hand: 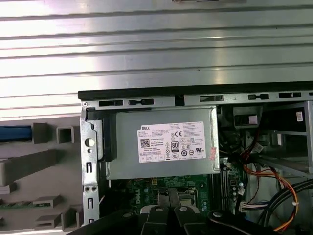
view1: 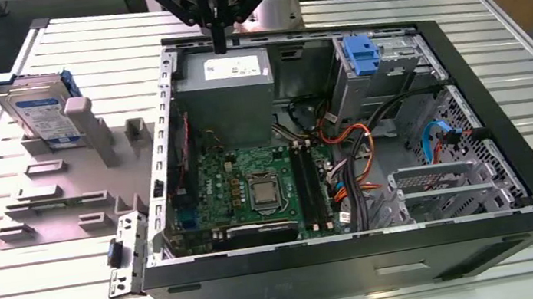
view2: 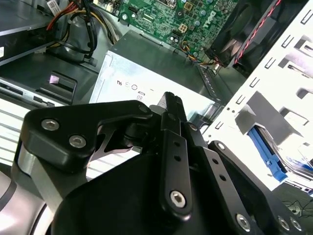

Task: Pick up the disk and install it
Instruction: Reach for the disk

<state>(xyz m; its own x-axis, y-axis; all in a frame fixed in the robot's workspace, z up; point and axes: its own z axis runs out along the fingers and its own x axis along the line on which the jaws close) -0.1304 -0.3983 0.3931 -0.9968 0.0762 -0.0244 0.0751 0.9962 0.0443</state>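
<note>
Claw (view1: 219, 41) seemingly closed over computer case (view1: 364, 260), disk (view1: 38, 111) upright on rack (view1: 66, 199)

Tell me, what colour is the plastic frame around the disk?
Blue; the disk shows best in the exterior view.

The large grey metal box with a white sticker (view1: 225, 85) fills its corner of the open black computer case (view1: 362, 249), directly beneath the black gripper (view1: 219, 43), whose fingers are pressed together. To the exterior view's right of the box, orange and black cables (view1: 362, 133) crowd the space. To its left, past the case wall, the grey fixture plate (view1: 84, 177) is open from above, except for a grey upright post (view1: 80, 120) just beside the disk (view1: 38, 110), a silver hard drive in a blue carrier.
</note>
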